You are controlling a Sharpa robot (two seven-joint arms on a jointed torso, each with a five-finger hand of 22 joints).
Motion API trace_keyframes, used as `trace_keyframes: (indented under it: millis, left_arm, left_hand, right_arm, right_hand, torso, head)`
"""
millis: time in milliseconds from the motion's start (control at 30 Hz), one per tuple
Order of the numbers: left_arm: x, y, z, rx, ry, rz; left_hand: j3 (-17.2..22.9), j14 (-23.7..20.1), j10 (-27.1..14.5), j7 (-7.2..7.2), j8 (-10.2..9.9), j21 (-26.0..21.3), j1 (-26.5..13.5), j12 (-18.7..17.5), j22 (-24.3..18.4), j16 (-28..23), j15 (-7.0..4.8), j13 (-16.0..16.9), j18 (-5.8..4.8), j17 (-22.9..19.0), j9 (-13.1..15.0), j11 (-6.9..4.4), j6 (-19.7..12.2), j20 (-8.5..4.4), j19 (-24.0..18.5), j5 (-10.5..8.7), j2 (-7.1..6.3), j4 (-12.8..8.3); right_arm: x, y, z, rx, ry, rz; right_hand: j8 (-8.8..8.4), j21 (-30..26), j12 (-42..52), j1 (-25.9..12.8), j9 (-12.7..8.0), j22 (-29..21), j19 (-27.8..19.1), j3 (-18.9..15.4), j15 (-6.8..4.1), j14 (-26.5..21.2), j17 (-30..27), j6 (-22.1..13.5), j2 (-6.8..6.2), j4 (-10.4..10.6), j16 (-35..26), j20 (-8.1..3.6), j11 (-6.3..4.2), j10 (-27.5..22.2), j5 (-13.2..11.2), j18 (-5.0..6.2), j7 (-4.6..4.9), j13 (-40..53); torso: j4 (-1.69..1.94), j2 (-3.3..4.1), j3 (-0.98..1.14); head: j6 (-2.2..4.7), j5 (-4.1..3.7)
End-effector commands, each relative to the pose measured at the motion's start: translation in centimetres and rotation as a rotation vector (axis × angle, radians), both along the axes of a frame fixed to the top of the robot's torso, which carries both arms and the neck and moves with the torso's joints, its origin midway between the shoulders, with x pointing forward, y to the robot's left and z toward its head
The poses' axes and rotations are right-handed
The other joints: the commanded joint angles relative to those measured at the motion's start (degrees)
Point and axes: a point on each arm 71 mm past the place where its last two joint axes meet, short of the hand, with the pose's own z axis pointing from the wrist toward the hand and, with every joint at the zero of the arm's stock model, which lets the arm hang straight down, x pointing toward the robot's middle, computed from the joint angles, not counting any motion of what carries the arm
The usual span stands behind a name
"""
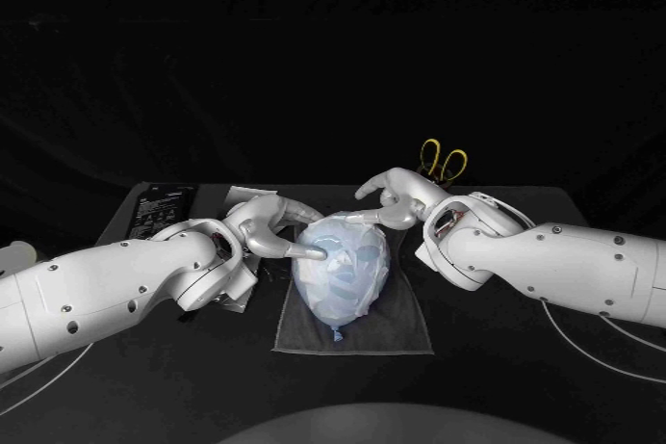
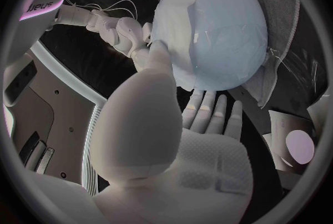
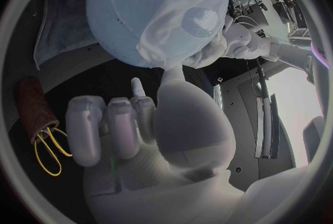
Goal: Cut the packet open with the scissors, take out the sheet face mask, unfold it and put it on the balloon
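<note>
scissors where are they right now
In the head view the scissors sit at the table's far edge, right of centre, just behind the right hand and beyond the balloon.

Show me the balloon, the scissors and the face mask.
balloon (image 1: 338, 290), head view, lower half
scissors (image 1: 445, 163), head view, where the yellow handles meet
face mask (image 3: 166, 32), right wrist view, fold beside eye hole
</note>
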Motion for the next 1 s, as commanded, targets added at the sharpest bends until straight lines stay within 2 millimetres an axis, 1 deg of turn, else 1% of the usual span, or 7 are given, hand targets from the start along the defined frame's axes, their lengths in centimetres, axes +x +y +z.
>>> trace_keyframes:
  millis: [33, 167, 233, 567, 767, 867, 1000]
  left_arm:
    - [-0.3, -0.4, -0.3, 0.0, 0.025, -0.029]
    - [-0.3, -0.4, -0.3, 0.0, 0.026, -0.029]
    - [-0.3, -0.4, -0.3, 0.0, 0.026, -0.029]
    - [-0.3, -0.4, -0.3, 0.0, 0.028, -0.031]
    - [-0.3, -0.4, -0.3, 0.001, 0.029, -0.033]
    - [-0.3, -0.3, -0.3, 0.002, 0.03, -0.032]
    - [-0.3, -0.2, -0.3, 0.002, 0.03, -0.031]
  left_hand:
    - [0.43, 0.43, 0.38, 3.25, 0.36, 0.17, 0.45, -0.02, -0.06, -0.35, -0.15, 0.06, -0.25, 0.08, 0.04, 0.18, 0.38, -0.02, 0.52, -0.3, 0.22, -0.06]
    - [0.43, 0.43, 0.38, 3.25, 0.36, 0.17, 0.45, -0.02, -0.06, -0.35, -0.15, 0.06, -0.25, 0.08, 0.04, 0.18, 0.38, -0.02, 0.52, -0.3, 0.22, -0.06]
    - [0.43, 0.43, 0.38, 3.25, 0.36, 0.17, 0.45, -0.02, -0.06, -0.35, -0.15, 0.06, -0.25, 0.08, 0.04, 0.18, 0.38, -0.02, 0.52, -0.3, 0.22, -0.06]
    - [0.43, 0.43, 0.38, 3.25, 0.36, 0.17, 0.45, -0.02, -0.06, -0.35, -0.15, 0.06, -0.25, 0.08, 0.04, 0.18, 0.38, -0.02, 0.52, -0.3, 0.22, -0.06]
    - [0.43, 0.43, 0.38, 3.25, 0.36, 0.17, 0.45, -0.02, -0.06, -0.35, -0.15, 0.06, -0.25, 0.08, 0.04, 0.18, 0.38, -0.02, 0.52, -0.3, 0.22, -0.06]
    - [0.52, 0.46, 0.56, 3.35, 0.4, 0.17, 0.46, -0.18, -0.16, -0.55, -0.05, 0.05, -0.2, 0.08, 0.03, 0.28, 0.38, -0.05, 0.55, -0.3, 0.29, -0.06]
    - [0.52, 0.46, 0.56, 3.35, 0.4, 0.17, 0.46, -0.18, -0.16, -0.55, -0.05, 0.05, -0.2, 0.08, 0.03, 0.28, 0.38, -0.05, 0.55, -0.3, 0.29, -0.06]
  right_arm:
    - [0.7, -0.4, -0.3, -0.013, -0.012, -0.036]
    - [1.5, -0.5, -0.3, -0.01, -0.031, -0.061]
    - [2.0, -0.5, -0.4, -0.01, -0.041, -0.073]
    - [3.4, -0.8, 0.3, 0.008, -0.1, -0.117]
    - [2.2, -1.5, 1.4, 0.046, -0.103, -0.083]
    - [0.9, -1.8, 1.8, 0.076, -0.083, -0.052]
    - [-1.1, -2.0, 2.4, 0.111, -0.066, -0.004]
  right_hand:
    - [0.31, 0.05, 0.27, 1.22, 0.04, 13.99, 4.81, 0.04, 0.19, 6.28, 15.09, 0.32, 2.13, 0.26, 0.25, 0.35, 0.06, 4.28, -0.34, 0.46, 0.13, 12.43]
    - [0.46, 0.12, 0.3, 1.42, 0.07, 14.01, 4.85, 0.11, 0.21, 6.28, 15.09, 0.55, 2.93, 0.34, 0.25, 0.37, 0.1, 4.31, -0.33, 0.44, 0.17, 12.45]
    - [0.66, 0.16, 0.33, 2.13, 0.11, 14.02, 4.86, 0.32, 0.24, 6.28, 15.09, 0.85, 3.87, 0.14, 0.25, 0.4, 0.13, 4.32, -0.33, 0.43, 0.21, 12.46]
    - [1.07, 0.21, 0.33, 3.22, 0.16, 14.03, 4.89, 0.79, 0.34, 6.28, 15.09, 1.48, 5.92, 0.08, 0.25, 0.47, 0.26, 4.32, -0.32, 0.42, 0.36, 12.44]
    - [1.09, 0.12, 0.18, 3.25, 0.16, 14.0, 4.85, 0.82, 0.35, 6.28, 15.09, 1.51, 6.05, 0.1, 0.25, 0.48, 0.27, 4.21, -0.33, 0.44, 0.37, 12.3]
    - [1.02, -0.06, 0.01, 2.26, 0.07, 13.95, 4.77, -0.55, 0.45, 6.28, 15.09, 1.31, 5.23, 0.51, 0.25, 0.56, 0.37, 4.06, -0.35, 0.48, 0.47, 12.13]
    - [1.0, -0.09, -0.05, 1.13, -0.03, 13.94, 4.75, -2.43, 0.51, 6.28, 15.09, 1.14, 4.23, 0.61, 0.25, 0.64, 0.4, 3.99, -0.35, 0.49, 0.48, 12.05]
  torso:
    - [-0.04, 0.02, 0.05]
    - [0.01, 0.05, 0.09]
    - [-0.06, 0.03, 0.08]
    - [-0.06, -0.02, 0.03]
    - [-0.07, 0.01, 0.01]
    - [-0.18, -0.02, 0.0]
    - [-0.23, -0.08, 0.08]
  head:
    - [-0.01, 0.07]
    - [0.02, 0.11]
    - [0.04, 0.1]
    - [0.1, -0.25]
    - [0.28, -0.44]
    - [0.3, -0.38]
    - [0.25, -0.5]
